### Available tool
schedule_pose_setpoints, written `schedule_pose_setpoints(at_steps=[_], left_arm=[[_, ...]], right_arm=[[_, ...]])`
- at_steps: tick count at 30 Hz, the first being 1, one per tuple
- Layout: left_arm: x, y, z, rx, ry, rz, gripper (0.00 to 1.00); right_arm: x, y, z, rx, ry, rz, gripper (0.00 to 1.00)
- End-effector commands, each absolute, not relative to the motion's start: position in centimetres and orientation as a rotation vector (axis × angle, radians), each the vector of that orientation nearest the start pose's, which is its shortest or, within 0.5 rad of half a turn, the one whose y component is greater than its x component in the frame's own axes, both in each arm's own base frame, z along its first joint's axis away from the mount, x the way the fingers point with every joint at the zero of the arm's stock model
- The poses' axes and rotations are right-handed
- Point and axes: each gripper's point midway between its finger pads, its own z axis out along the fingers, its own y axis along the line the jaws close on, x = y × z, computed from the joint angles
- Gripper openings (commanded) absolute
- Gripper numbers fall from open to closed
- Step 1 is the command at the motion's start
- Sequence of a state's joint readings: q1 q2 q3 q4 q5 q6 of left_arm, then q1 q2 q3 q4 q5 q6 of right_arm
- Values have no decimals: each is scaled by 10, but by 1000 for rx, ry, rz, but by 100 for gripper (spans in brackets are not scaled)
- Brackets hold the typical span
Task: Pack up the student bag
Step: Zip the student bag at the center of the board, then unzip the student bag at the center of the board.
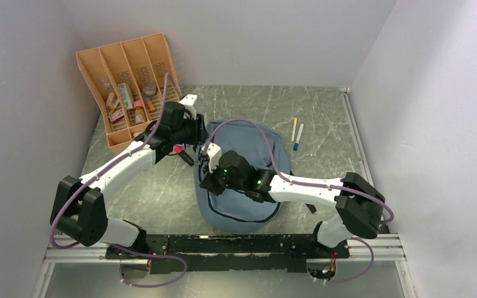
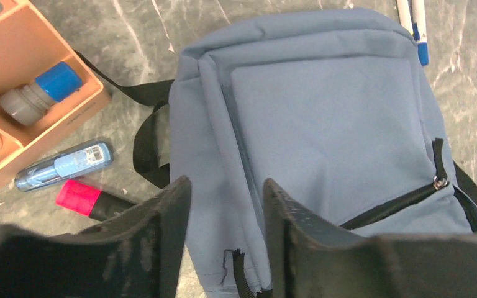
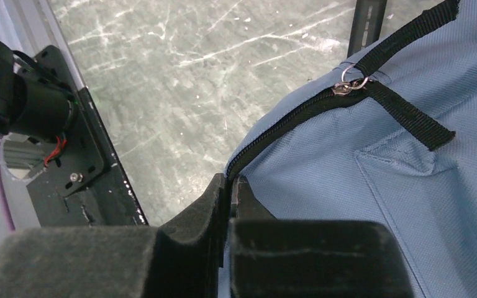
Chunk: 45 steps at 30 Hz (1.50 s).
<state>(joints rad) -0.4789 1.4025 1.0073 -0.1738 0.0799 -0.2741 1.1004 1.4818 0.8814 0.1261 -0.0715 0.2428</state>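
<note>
The grey-blue student bag [image 1: 248, 208] lies flat in the middle of the table, front pocket up. My left gripper [image 1: 194, 133] hovers over the bag's left edge [image 2: 211, 155]. Its jaws [image 2: 227, 183] are open, and only bag fabric and a zipper end show in the gap. My right gripper [image 1: 210, 174] is at the bag's near-left side, shut on the zipper edge of the bag [image 3: 410, 186]. The dark zipper runs up from the pinched jaws [image 3: 231, 180] to a metal pull [image 3: 348, 87] by a black strap.
An orange divided organizer [image 1: 130, 74] holding small bottles and tubes stands at the back left. A pink highlighter [image 2: 77, 197] and a blue-white marker [image 2: 65, 164] lie between it and the bag. Two pens [image 1: 296, 133] lie to the right of the bag's top. Walls enclose three sides.
</note>
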Motion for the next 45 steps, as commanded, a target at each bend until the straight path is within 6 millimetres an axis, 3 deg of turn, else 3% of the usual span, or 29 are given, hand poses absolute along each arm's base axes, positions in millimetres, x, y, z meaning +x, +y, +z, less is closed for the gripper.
schedule_pose_setpoints(at_steps=[1,3,8,13,17,21,27,29,32,39,45], left_arm=[[376,-198,205,176,2045,-434,56],[378,-190,205,136,2048,-389,59],[380,-179,202,84,2061,-336,62],[380,-184,206,116,2050,-368,63],[377,-194,215,183,2016,-429,64],[372,-208,222,244,1976,-498,65],[356,-244,226,345,1943,-544,66],[349,-263,226,393,1942,-563,66],[344,-291,233,445,1924,-541,66],[327,-365,219,616,1959,-522,66],[309,-411,195,727,2002,-508,65]], right_arm=[[175,405,136,-1018,1945,855,3],[175,402,132,-1030,1949,837,8],[176,389,140,-1004,1938,810,39],[175,382,177,-944,1846,854,46],[210,351,203,-650,1828,711,47],[252,292,211,-253,1884,509,48],[299,184,179,287,2035,404,49],[304,151,163,412,2059,373,49],[303,118,142,499,2095,332,50],[291,88,97,605,2188,348,52],[285,88,76,625,2219,454,51]])
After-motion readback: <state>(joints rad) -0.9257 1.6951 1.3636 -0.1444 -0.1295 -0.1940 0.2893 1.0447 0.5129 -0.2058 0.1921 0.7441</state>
